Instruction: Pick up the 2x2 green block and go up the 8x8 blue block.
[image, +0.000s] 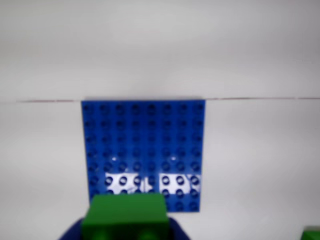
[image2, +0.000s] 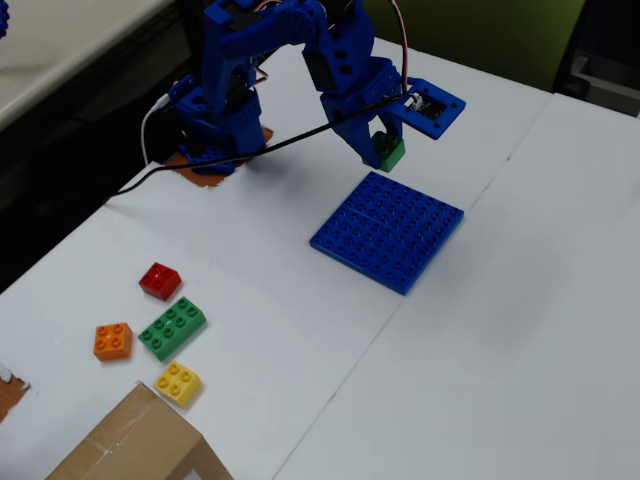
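2x2 green block (image2: 389, 152) was held in the gripper (image2: 385, 150), jaws clenched on it, lifted clear of the table and hanging just above the back edge of the 8x8 blue block (image2: 388, 230). In the wrist view the brick (image: 125, 216) filled the bottom edge, with the baseplate (image: 144, 145) spread out ahead of it, so most of the plate lay beyond the brick.

Baseplate sat near the middle of the white table (image2: 520, 330), one edge along the table's seam. Red brick (image2: 159, 280), orange brick (image2: 112, 341), longer green brick (image2: 172, 328) and yellow brick (image2: 178, 383) lay together toward the front-left corner, well apart from the work.

Risks, as judged:
- Lowered here, the brick would likely catch the plate's rim and tip off onto the table.
- Studs misaligned: it could sit skewed.
- Pressing down hard could slide the loose plate.
- A shallow grip might let the brick twist on contact.
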